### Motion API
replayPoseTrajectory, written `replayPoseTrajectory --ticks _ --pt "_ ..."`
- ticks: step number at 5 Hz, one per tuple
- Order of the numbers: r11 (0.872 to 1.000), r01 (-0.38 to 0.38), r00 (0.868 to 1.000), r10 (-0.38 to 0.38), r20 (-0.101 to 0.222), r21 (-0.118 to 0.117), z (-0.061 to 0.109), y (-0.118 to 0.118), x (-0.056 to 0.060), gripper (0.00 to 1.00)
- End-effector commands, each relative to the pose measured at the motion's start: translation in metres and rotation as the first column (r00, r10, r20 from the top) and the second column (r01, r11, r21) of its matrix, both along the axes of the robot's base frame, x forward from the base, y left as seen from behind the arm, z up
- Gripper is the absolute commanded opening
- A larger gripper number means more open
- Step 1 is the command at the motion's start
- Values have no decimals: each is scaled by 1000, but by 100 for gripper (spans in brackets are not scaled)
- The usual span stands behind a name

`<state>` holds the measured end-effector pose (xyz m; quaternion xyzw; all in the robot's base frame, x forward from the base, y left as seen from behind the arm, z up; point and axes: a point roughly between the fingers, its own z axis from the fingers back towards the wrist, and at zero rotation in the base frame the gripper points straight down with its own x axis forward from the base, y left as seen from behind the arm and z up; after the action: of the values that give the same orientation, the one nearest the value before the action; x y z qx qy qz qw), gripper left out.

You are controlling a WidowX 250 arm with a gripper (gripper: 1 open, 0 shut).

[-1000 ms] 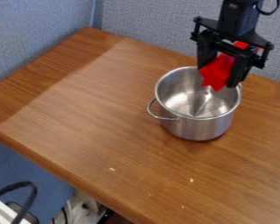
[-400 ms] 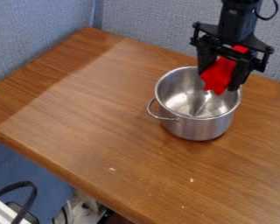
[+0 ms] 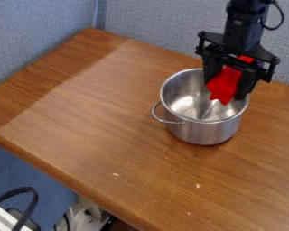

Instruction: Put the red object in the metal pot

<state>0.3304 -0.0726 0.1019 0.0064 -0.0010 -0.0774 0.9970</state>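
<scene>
Red object (image 3: 226,85) hangs upright in the black claw (image 3: 233,74), clamped between its jaws, low end dipping over the open mouth of the metal pot (image 3: 204,110). Released off-centre, it could strike the rim and topple outside. Left of the pot, wooden desk (image 3: 87,99) meets blue partition (image 3: 39,27).
</scene>
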Motion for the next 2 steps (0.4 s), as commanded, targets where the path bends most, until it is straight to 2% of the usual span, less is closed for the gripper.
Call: replayPoseTrajectory --ticks 1,2 --pt "1000 7 999 -6 31 -11 7 14 3 0" --pt "999 30 999 -30 33 -14 5 22 3 0"
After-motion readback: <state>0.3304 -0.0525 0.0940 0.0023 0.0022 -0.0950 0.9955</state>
